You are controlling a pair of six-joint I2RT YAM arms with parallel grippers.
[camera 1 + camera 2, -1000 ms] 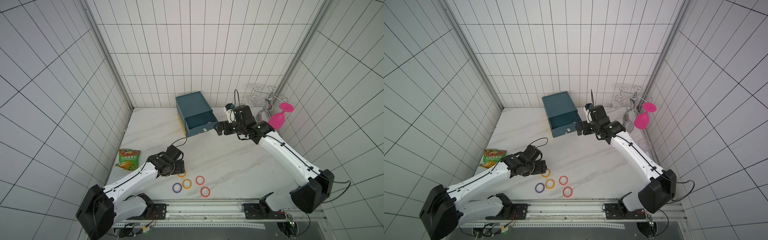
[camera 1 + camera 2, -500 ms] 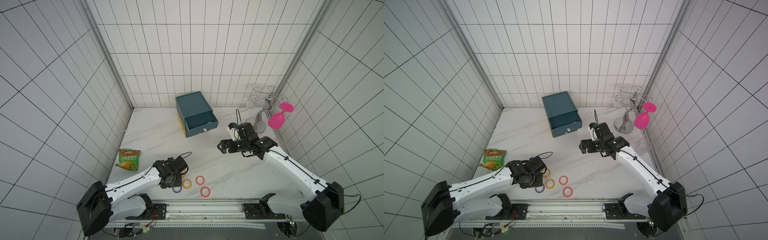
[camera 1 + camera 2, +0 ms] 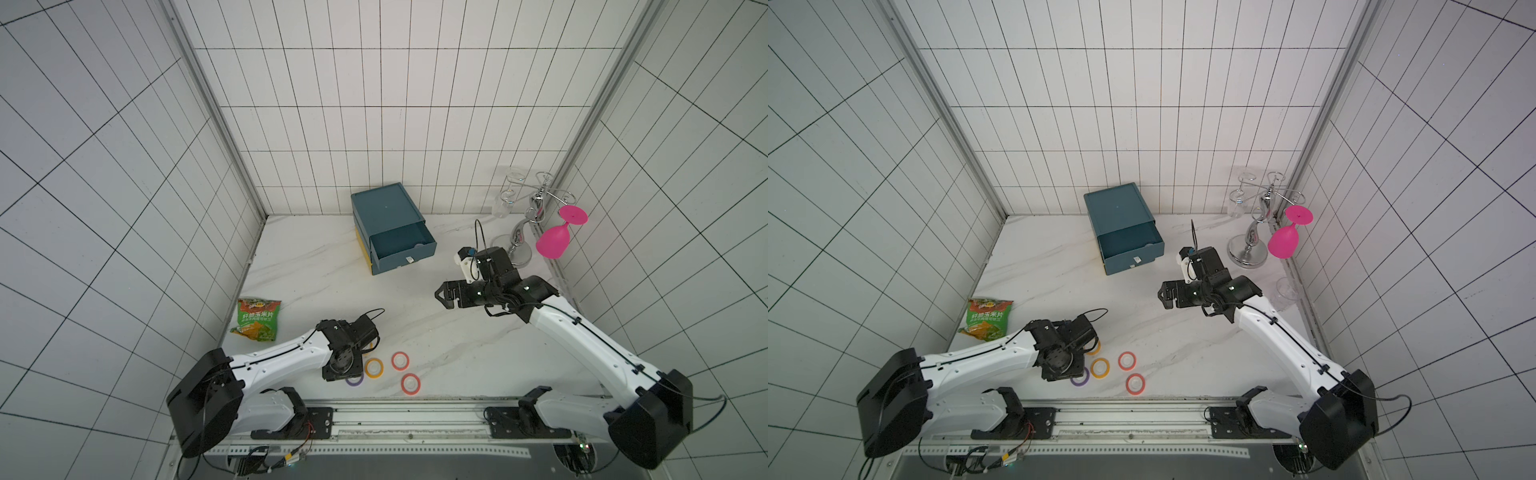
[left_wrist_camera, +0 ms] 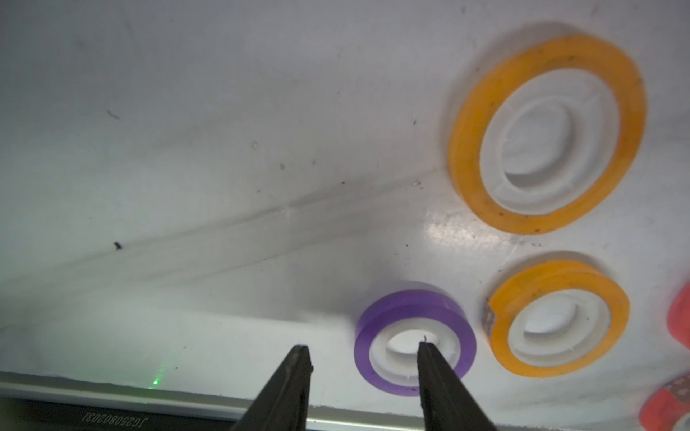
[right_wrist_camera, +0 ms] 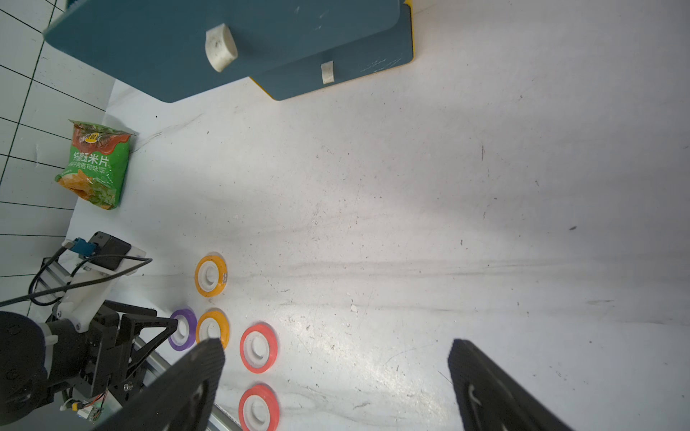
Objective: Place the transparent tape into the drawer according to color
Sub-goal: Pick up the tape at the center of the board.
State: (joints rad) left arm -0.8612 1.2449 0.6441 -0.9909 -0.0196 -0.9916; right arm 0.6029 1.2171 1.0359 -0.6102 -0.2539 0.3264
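The dark teal cabinet (image 3: 384, 205) stands at the back with one drawer (image 3: 401, 245) pulled out, its inside bare. Near the front edge lie the tape rolls: a purple one (image 4: 412, 341), two orange ones (image 4: 547, 130) (image 4: 558, 317) and two red ones (image 3: 400, 360) (image 3: 410, 383). My left gripper (image 4: 362, 347) is low over the purple roll (image 3: 355, 381), open. One fingertip is over the roll's pale centre, the other outside its rim. My right gripper (image 3: 441, 296) hovers wide open over the table's right middle, with nothing between its fingers (image 5: 203, 358).
A green snack bag (image 3: 257, 318) lies by the left wall. A chrome glass rack (image 3: 517, 249) with a pink goblet (image 3: 555, 243) stands at the back right. A clear glass (image 3: 1285, 289) lies by the right wall. A metal rail (image 3: 374, 409) runs along the front edge.
My left gripper moved toward the front edge onto the purple roll and its jaws narrowed. My right gripper drew back from the drawer front to the table's right middle, still wide open.
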